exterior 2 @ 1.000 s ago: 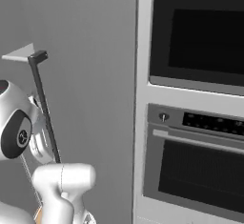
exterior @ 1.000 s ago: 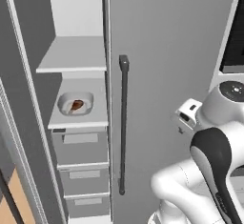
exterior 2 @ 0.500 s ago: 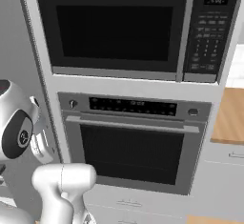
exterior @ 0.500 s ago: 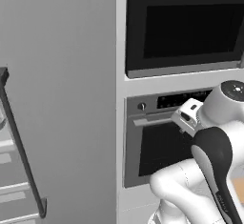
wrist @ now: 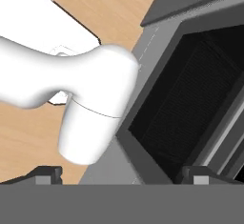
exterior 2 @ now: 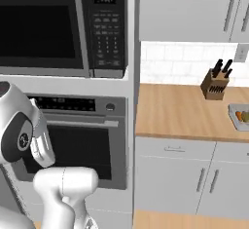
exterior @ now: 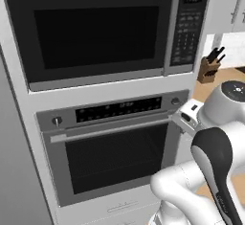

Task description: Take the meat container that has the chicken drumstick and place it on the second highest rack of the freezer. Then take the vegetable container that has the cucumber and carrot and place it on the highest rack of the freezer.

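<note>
1. The arm [exterior: 191, 190] has a glossy white shell of smooth, rounded, tube-like links.
2. A dark charcoal band [exterior: 215, 166] runs along one link, with small pale lettering low on it, too small to read.
3. A round grey cap [exterior: 235, 90] with small pale marks at its centre tops a joint.
4. A small boxy white flange [exterior: 187, 118] bears dark marks.
5. From the right, another dark joint ring [exterior 2: 19, 138] carries a small round emblem.
6. The fingertips [wrist: 47, 174] are small, dark and blocky.

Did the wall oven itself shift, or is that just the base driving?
No. The wall oven stays under the microwave; the whole picture slid left, so the base drove.
</note>
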Controlling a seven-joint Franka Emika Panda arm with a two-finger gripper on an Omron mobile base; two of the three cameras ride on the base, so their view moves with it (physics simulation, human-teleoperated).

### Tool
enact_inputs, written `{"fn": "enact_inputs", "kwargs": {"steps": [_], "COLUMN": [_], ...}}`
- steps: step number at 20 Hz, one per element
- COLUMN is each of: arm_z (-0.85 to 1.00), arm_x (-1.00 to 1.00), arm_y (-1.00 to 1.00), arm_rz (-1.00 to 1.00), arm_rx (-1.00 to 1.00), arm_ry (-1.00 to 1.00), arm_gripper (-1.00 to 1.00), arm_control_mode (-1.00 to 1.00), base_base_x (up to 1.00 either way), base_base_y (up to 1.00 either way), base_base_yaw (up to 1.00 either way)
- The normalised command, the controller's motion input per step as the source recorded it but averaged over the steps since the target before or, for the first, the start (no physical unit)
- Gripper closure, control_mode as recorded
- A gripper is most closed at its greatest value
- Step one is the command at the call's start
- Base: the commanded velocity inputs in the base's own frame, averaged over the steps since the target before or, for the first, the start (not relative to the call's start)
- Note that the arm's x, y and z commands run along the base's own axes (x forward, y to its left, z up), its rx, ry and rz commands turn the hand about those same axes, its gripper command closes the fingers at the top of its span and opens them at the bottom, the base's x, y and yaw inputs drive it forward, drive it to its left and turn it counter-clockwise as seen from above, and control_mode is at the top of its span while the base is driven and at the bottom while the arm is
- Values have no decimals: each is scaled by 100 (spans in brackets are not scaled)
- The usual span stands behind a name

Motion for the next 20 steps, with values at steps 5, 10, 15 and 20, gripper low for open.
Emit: {"fn": "enact_inputs", "kwargs": {"steps": [5, 10, 15, 20], "arm_z": [0, 0, 0, 0], "arm_x": [0, 0, 0, 0], "arm_y": [0, 0, 0, 0], "arm_rz": [0, 0, 0, 0], "arm_rx": [0, 0, 0, 0], "arm_ry": [0, 0, 0, 0], "arm_gripper": [-100, -100, -100, -100], "arm_control_mode": [100, 100, 100, 100], "base_base_x": [43, 54, 52, 51], "base_base_y": [-100, -100, -91, -81], "base_base_yaw": [-1, 0, 0, 0]}}
